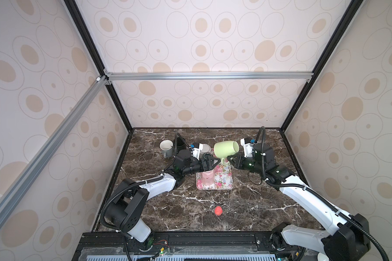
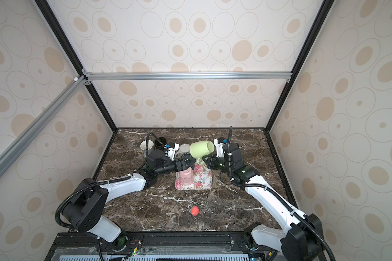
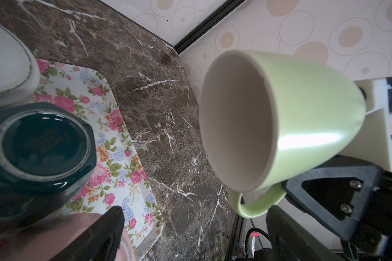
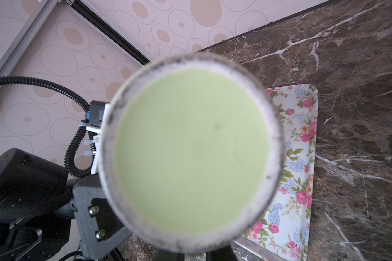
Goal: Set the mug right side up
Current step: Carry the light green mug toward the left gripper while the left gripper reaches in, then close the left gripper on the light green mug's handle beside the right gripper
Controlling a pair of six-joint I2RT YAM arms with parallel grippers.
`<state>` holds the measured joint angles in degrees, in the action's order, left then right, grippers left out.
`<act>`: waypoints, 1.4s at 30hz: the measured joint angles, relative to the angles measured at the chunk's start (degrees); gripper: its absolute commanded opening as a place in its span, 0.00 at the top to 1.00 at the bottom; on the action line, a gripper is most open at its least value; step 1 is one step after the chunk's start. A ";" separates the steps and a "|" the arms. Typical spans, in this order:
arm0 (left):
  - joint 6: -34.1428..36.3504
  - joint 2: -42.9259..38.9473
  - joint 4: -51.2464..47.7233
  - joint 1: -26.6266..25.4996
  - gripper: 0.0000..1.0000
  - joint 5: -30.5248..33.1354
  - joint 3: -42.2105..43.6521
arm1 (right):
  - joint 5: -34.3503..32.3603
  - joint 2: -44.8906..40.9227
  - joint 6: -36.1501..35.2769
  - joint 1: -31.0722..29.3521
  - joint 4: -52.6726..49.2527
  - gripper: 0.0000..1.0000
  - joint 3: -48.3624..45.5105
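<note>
Far left on the desk (image 1: pixel 145 180) I've got a grey mug (image 1: pixel 166 148) standing upright, a black cup (image 1: pixel 180 143) just beside it; next along is my left gripper (image 1: pixel 213 163), jaws released and spread wide, holding nothing, hanging over the left side of the floral tray (image 1: pixel 225 180); on that tray a dark green mug (image 3: pixel 41 146) sits bottom-up, with a pink mug (image 1: pixel 207 177) nearer me; a little red ball (image 1: pixel 218 210) lies alone at the front of the desk; the green mug (image 1: pixel 226 149) is up in the air above the tray's far end, tipped on its side, mouth facing left, base facing right, handle pointing down; my right gripper (image 1: pixel 229 158) has its jaws clenched on that handle.
</note>
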<state>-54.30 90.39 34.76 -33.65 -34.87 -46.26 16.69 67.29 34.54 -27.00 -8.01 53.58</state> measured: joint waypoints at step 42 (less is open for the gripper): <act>-6.99 2.67 9.22 -1.46 0.47 -1.68 -4.83 | 5.62 3.69 8.09 0.07 23.76 1.00 -7.34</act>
<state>-61.30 93.06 43.99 -35.11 -36.56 -51.09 22.31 70.98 42.63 -26.94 15.75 46.24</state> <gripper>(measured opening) 0.557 0.155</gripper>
